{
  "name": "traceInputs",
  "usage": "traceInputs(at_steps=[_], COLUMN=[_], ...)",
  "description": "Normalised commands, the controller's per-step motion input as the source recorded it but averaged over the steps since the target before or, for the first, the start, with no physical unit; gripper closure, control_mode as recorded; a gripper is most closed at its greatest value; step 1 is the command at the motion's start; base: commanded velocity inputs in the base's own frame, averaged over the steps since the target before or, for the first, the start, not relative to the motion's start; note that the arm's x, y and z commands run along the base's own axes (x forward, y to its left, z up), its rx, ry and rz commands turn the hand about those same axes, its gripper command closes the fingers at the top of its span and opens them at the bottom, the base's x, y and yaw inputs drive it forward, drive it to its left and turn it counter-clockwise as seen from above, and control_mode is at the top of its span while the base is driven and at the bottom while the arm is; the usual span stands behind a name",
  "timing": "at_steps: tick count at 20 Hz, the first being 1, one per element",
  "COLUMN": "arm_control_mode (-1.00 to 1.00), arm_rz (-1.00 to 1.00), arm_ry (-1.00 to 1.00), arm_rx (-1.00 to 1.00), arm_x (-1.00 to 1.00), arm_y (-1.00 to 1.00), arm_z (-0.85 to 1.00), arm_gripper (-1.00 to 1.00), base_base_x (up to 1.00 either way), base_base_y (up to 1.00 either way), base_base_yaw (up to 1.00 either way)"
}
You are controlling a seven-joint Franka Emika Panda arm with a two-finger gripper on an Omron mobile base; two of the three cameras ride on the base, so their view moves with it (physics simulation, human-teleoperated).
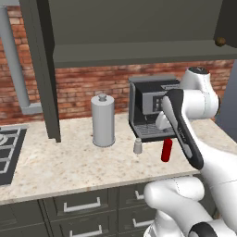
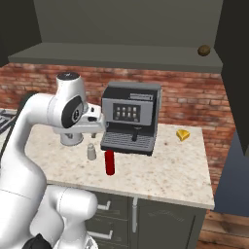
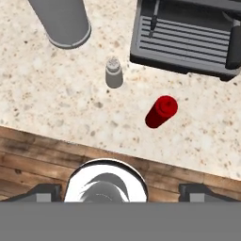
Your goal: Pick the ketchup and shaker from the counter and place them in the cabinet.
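Leftward first: stove [image 1: 8, 152] set into the far left of the counter [image 1: 69, 169], then a broad bare stretch of stone up to the cabinet's [image 1: 139, 53] open left door [image 1: 46, 69], which hangs above the worktop without touching it. Overhead, open shelf running right to an open door; shelf bare but for a small round brown object at its right end in both base views. Next along, tall grey canister [image 1: 102, 120], upright, free room in front of it to the counter's front edge. Then the shaker [image 1: 138, 146], upright, just beside the coffee machine's [image 1: 148, 109] front left corner, apart from the canister. Right of that, the ketchup [image 1: 166, 150], upright, near the shaker but not touching, just in front of the machine's drip tray and closer to the front edge. Beyond the machine, open stone with a small yellow wedge [image 2: 183, 134] near the wall. Gripper [image 3: 122, 191] high above the counter's front edge, looking down, fingertips [image 3: 44, 192] spread wide, nothing between them.
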Motion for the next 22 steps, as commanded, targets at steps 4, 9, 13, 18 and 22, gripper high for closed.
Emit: traceInputs(at_steps=[4,9,13,18,22], arm_control_mode=[-1.00,-1.00,-1.00,-1.00,-1.00], arm_rz=[0.03,0.02,0.01,0.01,0.03], arm_ry=[0.00,-0.02,-0.05,-0.07,-0.07], arm_rx=[0.00,0.00,0.00,0.00,0.00], arm_x=[-0.24,-0.08,0.00,0.00,0.03], arm_y=[-0.24,-0.23,-0.21,-0.24,-0.18], arm_z=[-0.37,-0.37,-0.35,-0.34,-0.37], arm_gripper=[-1.00,-1.00,-1.00,-1.00,-1.00], base_base_x=[0.00,0.00,0.00,0.00,0.00], base_base_y=[0.00,0.00,0.00,0.00,0.00], base_base_yaw=[0.00,0.00,0.00,0.00,0.00])
